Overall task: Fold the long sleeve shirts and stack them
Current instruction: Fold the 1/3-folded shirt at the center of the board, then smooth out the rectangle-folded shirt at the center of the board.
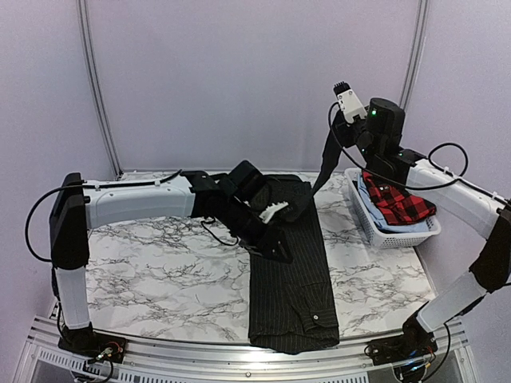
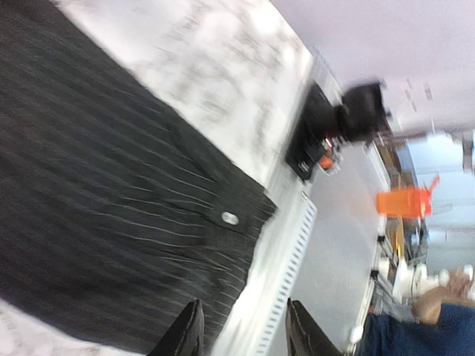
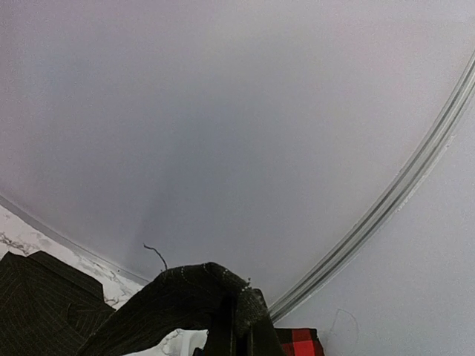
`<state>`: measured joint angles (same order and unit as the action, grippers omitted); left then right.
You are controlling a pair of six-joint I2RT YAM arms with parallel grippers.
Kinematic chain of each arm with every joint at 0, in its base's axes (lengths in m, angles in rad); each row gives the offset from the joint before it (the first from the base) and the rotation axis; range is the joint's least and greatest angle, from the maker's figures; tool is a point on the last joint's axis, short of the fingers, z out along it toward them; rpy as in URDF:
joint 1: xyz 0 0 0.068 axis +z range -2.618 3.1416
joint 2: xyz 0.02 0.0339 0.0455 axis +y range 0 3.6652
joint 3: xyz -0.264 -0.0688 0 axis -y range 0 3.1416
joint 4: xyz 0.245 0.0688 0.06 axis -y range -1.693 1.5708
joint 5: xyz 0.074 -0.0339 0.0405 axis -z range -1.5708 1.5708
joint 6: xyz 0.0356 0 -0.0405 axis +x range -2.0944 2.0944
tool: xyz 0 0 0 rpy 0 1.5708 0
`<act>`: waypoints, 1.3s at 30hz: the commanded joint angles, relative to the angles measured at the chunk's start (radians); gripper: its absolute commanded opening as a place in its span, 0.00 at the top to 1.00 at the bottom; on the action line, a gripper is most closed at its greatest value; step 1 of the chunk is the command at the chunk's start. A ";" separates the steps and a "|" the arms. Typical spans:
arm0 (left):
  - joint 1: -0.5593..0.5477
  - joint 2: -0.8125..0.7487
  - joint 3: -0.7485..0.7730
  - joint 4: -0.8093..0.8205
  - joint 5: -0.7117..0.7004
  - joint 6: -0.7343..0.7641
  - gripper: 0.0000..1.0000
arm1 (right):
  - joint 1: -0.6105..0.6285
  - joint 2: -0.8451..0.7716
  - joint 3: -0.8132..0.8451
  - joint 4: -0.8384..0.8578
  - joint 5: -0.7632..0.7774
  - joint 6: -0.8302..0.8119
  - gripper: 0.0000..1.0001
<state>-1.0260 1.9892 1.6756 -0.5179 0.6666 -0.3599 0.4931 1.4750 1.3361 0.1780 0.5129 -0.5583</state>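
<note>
R gripper [image 1: 337, 124] pinches black shirt [image 1: 291, 279] sleeve, raised beside basket [image 1: 374, 230]. L gripper [image 2: 241, 337] spread, empty; shirt hem reaches near table [image 1: 160, 271] edge.

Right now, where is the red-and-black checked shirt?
Top external view: the checked shirt lies in the white basket at the table's right edge, over light blue cloth, right of the black pinstriped shirt.

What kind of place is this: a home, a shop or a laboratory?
Most likely a robotics laboratory test cell. A left arm and a right arm stand on an aluminium rail at a marble-patterned table, with plain pale screens behind and beside it.
</note>
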 commanded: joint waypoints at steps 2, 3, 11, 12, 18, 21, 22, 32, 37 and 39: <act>0.145 0.001 -0.059 0.045 -0.096 -0.030 0.64 | -0.001 -0.057 -0.025 -0.023 -0.077 0.070 1.00; 0.168 0.014 -0.051 0.055 -0.098 -0.028 0.65 | -0.001 -0.063 -0.030 -0.025 -0.081 0.078 1.00; 0.279 0.172 0.028 0.141 -0.135 -0.062 0.78 | 0.004 -0.073 -0.047 -0.062 -0.097 0.112 1.00; 0.283 0.188 0.027 0.148 -0.136 -0.065 0.80 | 0.004 -0.074 -0.048 -0.070 -0.103 0.118 1.00; 0.287 0.241 -0.040 0.199 -0.123 -0.082 0.83 | 0.009 -0.096 -0.073 -0.089 -0.142 0.157 1.00; 0.285 0.260 -0.079 0.221 -0.108 -0.088 0.84 | 0.015 -0.099 -0.080 -0.093 -0.153 0.174 1.00; 0.285 0.262 -0.094 0.228 -0.103 -0.087 0.85 | 0.018 -0.098 -0.080 -0.095 -0.155 0.177 1.00; 0.254 0.102 -0.243 0.242 -0.060 -0.060 0.71 | 0.043 -0.069 -0.076 -0.107 -0.151 0.180 1.00; 0.200 0.028 -0.326 0.255 -0.056 -0.073 0.72 | 0.053 -0.059 -0.069 -0.107 -0.145 0.178 1.00; 0.180 0.017 -0.357 0.266 -0.064 -0.083 0.73 | 0.057 -0.052 -0.067 -0.110 -0.142 0.178 1.00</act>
<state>-0.8116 2.0666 1.3651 -0.2722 0.5907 -0.4381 0.5327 1.4086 1.2499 0.0704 0.3660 -0.3923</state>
